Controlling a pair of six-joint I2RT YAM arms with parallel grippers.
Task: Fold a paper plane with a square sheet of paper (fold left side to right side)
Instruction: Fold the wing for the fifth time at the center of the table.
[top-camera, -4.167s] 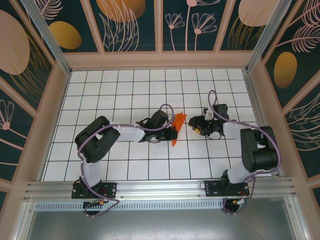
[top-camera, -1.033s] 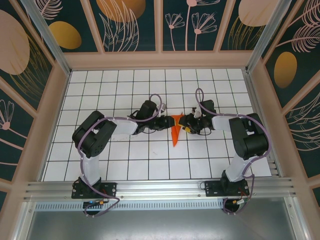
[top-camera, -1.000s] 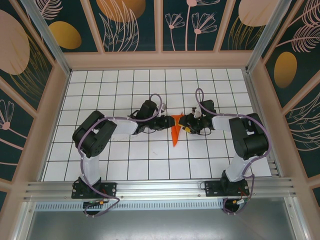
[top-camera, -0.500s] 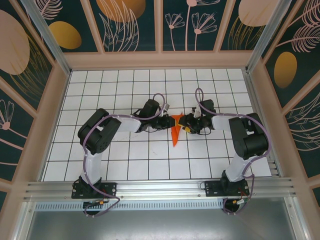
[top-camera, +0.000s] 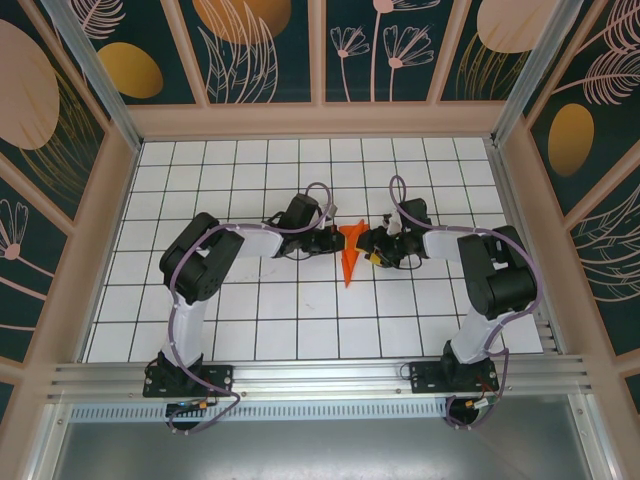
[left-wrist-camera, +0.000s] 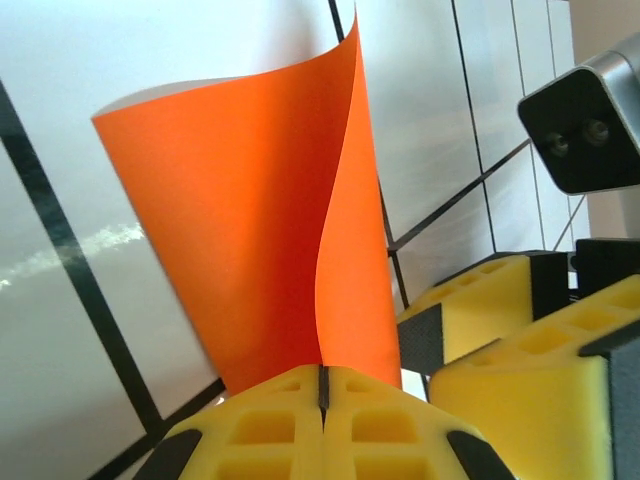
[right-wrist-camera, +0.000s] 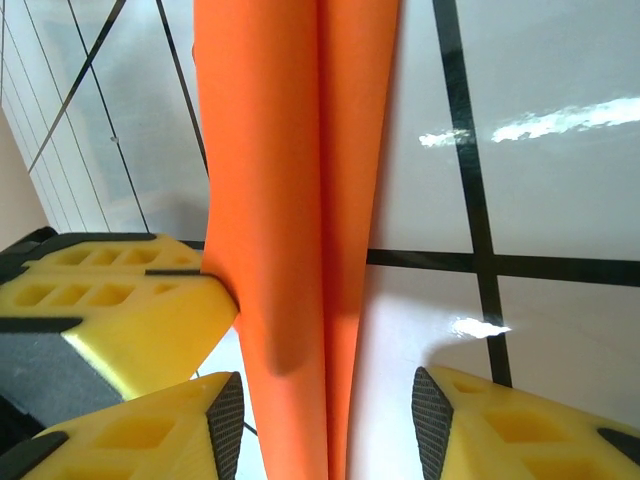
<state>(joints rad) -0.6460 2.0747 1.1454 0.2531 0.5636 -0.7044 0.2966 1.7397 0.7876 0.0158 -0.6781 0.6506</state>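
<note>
On the gridded table your paper plane lies between both claws, a narrow dart, one flap curling up; left claw is clenched on that flap's edge; right claw is released, jaws straddling the body; looks like a wing fold, so next carry the flap across toward the right claw, then press.

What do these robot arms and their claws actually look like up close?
The left arm and right arm have white links between bulky black joints, and a thin purple cable loops along each. The fingers are blocky bright yellow pads with moulded pockets, on black mounts.
</note>
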